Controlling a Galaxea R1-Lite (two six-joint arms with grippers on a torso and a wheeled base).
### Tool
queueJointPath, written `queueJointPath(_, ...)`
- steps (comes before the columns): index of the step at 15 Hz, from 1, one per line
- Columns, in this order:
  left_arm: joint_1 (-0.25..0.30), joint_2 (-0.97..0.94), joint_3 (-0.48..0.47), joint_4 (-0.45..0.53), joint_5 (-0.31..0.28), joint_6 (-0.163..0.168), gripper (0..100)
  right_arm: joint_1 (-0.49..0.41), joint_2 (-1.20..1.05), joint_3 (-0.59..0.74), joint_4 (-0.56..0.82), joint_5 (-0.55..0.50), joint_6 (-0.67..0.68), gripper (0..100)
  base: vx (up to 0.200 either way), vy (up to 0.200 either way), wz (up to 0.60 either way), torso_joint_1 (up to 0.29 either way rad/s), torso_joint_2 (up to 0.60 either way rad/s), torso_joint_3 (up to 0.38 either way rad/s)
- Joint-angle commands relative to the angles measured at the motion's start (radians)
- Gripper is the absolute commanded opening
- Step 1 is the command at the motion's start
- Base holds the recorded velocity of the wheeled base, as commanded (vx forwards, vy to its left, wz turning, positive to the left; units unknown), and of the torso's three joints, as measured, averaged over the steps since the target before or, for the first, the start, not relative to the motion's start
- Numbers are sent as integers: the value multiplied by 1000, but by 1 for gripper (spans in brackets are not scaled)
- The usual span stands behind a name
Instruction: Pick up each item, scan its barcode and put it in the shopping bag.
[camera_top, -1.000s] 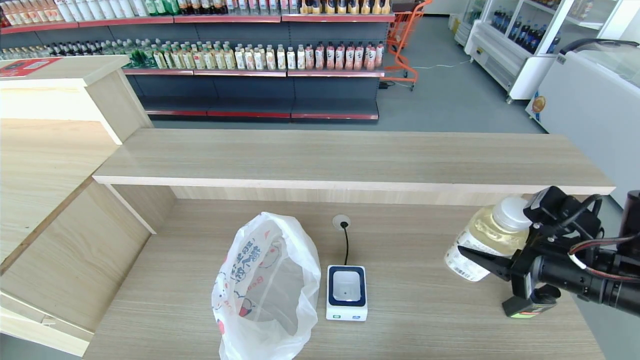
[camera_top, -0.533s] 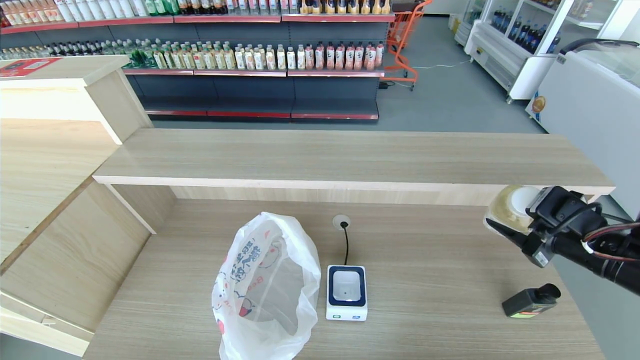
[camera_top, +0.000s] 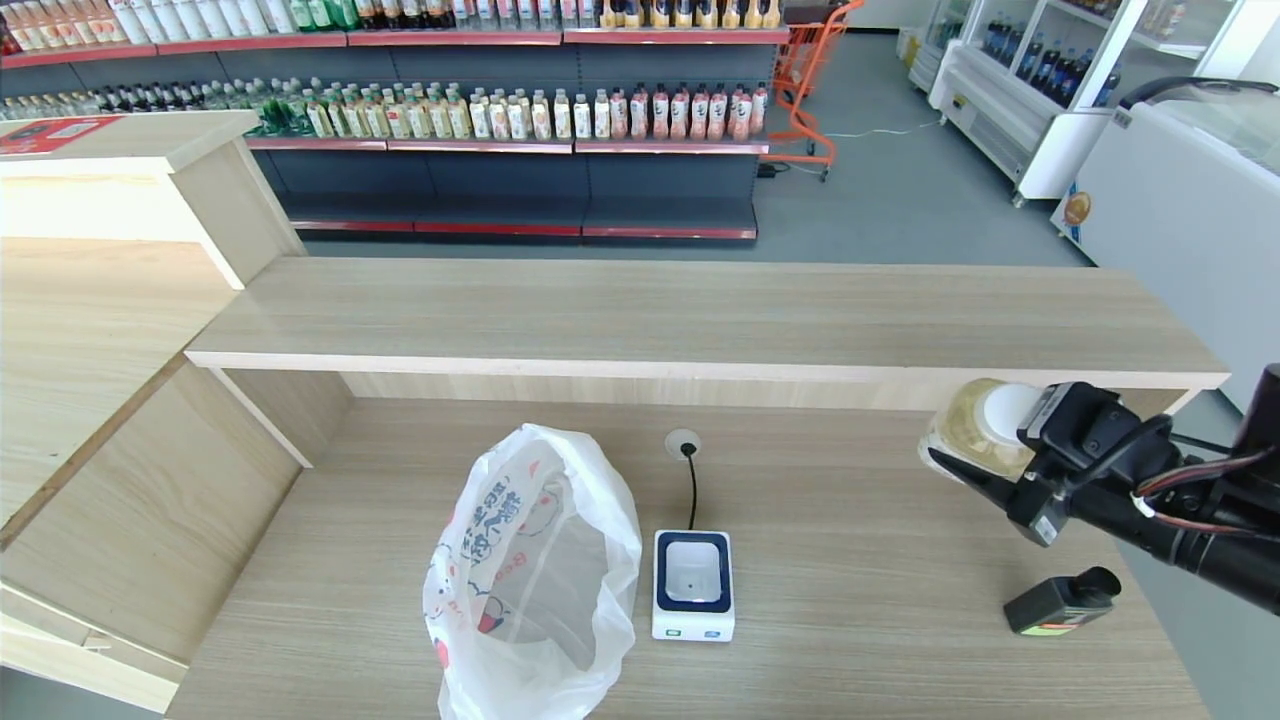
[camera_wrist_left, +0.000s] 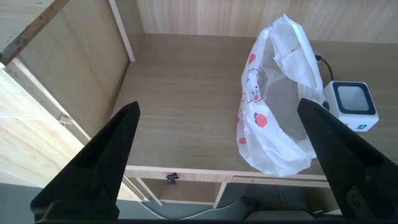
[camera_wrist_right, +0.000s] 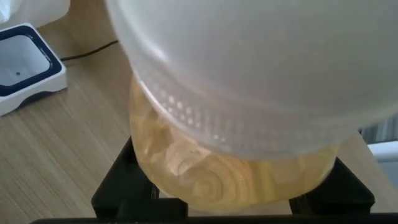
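Observation:
My right gripper (camera_top: 985, 462) is shut on a clear bottle of pale yellow drink (camera_top: 965, 432) with a white cap (camera_top: 1008, 410), held above the right end of the lower counter, cap facing the head camera. The right wrist view looks along the bottle (camera_wrist_right: 230, 168) from its cap (camera_wrist_right: 261, 68), with dark fingers (camera_wrist_right: 121, 190) on either side. The white scanner (camera_top: 693, 584) sits mid-counter; it appears as scanner (camera_wrist_right: 22, 65) and scanner (camera_wrist_left: 353, 103) in the wrist views. The white shopping bag (camera_top: 535, 570) stands open to its left. My left gripper (camera_wrist_left: 217, 162) hangs open off the counter's near edge, facing the bag (camera_wrist_left: 277, 106).
A small black and green object (camera_top: 1060, 603) lies on the counter (camera_top: 850, 600) near the right front. A raised wooden ledge (camera_top: 700, 320) runs along the back. The scanner's cable (camera_top: 692, 490) goes to a grommet. Shelves of bottles and freezers stand beyond.
The right gripper tilted the bottle from side-on to cap toward the head camera, rose off the dark object, then shifted left and slightly down. The bag and scanner have not moved.

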Motion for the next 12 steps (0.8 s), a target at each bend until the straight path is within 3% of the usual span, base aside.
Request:
queueJointPath(1,0,0,0,0,0,0,100,10,10,5,0,12,2,0,-200,0,0,2,7,-2)
queueJointPath(2,0,0,0,0,0,3,100,12,16,2,0,21,2,0,-200,0,0,12,7,2)
queueJointPath(8,0,0,0,0,0,3,100,21,29,38,0,41,46,0,0,0,0,0,0,0)
queueJointPath(12,0,0,0,0,0,3,100,21,62,33,-1,96,68,0,0,200,0,17,2,5)
